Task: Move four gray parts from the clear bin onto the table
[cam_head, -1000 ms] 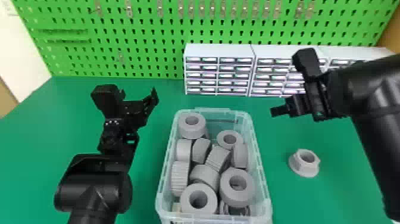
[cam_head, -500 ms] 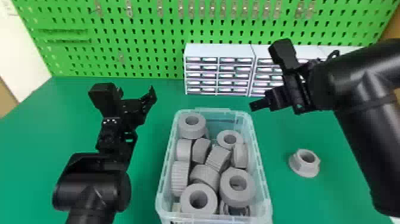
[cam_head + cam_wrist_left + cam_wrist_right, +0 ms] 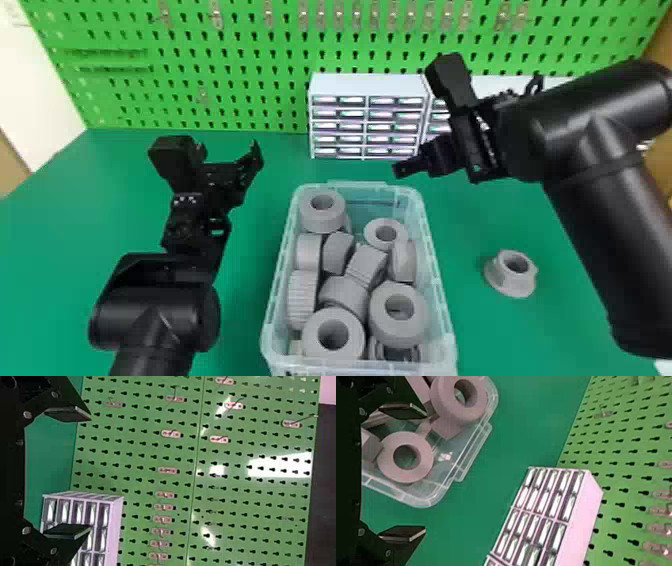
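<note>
My left gripper (image 3: 227, 155) stands idle to the left of the clear bin (image 3: 270, 320), open and holding nothing; the left wrist view has its gripper (image 3: 69, 473) facing the pegboard. Above the table behind the bin's back right corner is my right gripper (image 3: 400, 170). In the right wrist view that gripper (image 3: 405, 473) is spread wide, with a gray ring (image 3: 425, 469) of the bin beyond its fingers. Several gray parts (image 3: 342, 295) fill the bin, among them a ring (image 3: 372, 235) near the back right. One gray flanged nut (image 3: 505, 287) lies on the table right of the bin.
White drawer cabinets (image 3: 367, 87) stand at the back of the green table (image 3: 50, 225), against a green pegboard (image 3: 240, 65). The right forearm (image 3: 595, 240) hangs over the table's right side, past the flanged nut. The bin's walls rise around the parts.
The right gripper has moved left, from above the table's right side to near the bin's back right corner. The left arm has barely moved, and the parts lie as before.
</note>
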